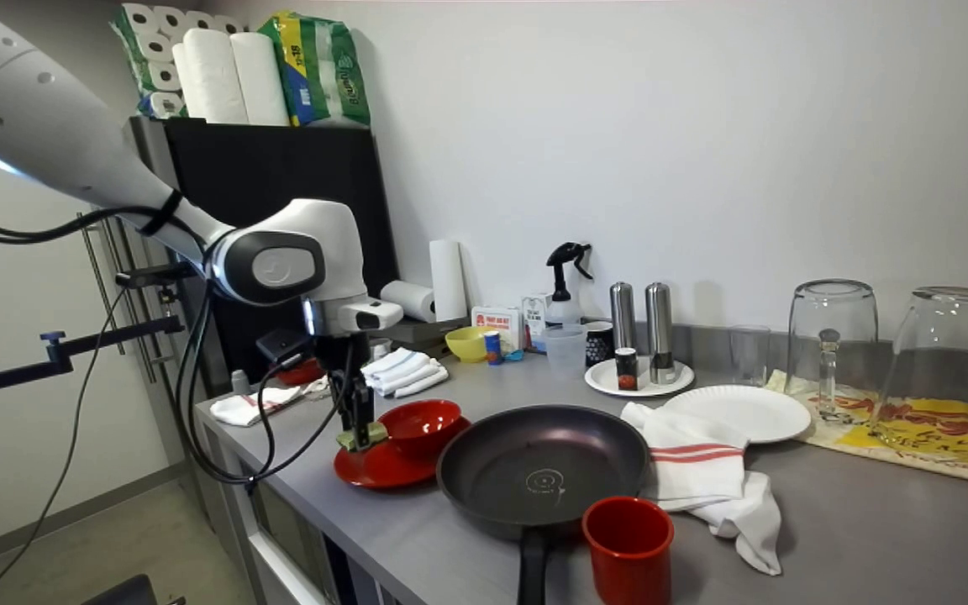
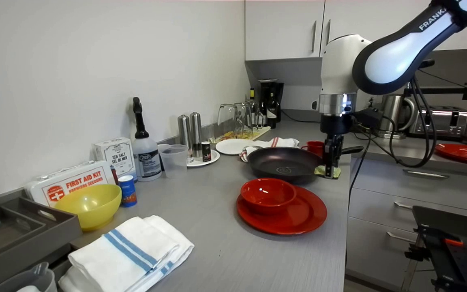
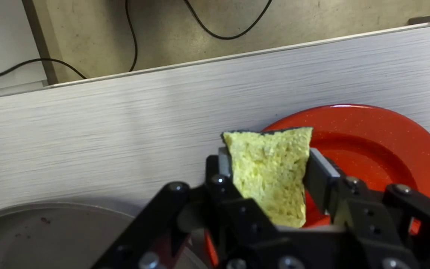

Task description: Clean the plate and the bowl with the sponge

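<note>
We face the plate (image 2: 304, 214) from opposite sides in both exterior views, from close above in the wrist view.

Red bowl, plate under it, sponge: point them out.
Red bowl (image 2: 268, 194), in an exterior view: inside surface.
Plate (image 2: 308, 211), in an exterior view: bare part beside the bowl.
Sponge (image 3: 269, 176), wrist view: middle of its yellow face.

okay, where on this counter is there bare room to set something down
Two bare patches: between the blue-striped towels and the red plate; and between the mug, crumpled towel and printed mat. It's crowded around the pan, with plate, mug and towel close in, and the tool holding the sponge nearby.
</note>
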Action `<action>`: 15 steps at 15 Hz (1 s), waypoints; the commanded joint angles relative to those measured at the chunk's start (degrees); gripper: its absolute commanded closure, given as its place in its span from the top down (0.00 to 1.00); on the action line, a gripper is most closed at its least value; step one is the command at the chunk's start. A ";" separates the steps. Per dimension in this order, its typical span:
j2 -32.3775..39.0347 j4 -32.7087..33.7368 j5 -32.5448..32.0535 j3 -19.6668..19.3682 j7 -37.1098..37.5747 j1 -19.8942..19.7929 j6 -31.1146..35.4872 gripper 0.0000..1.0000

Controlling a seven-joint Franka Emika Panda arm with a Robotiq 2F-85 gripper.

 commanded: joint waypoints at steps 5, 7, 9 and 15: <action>2.95 0.55 -0.62 0.06 0.06 0.20 0.17 0.50; 3.04 0.55 -0.61 0.03 0.06 0.18 0.17 0.50; 3.01 0.55 -0.61 0.01 0.06 0.17 0.17 0.50; 3.00 0.55 -0.61 0.01 0.06 0.17 0.17 0.50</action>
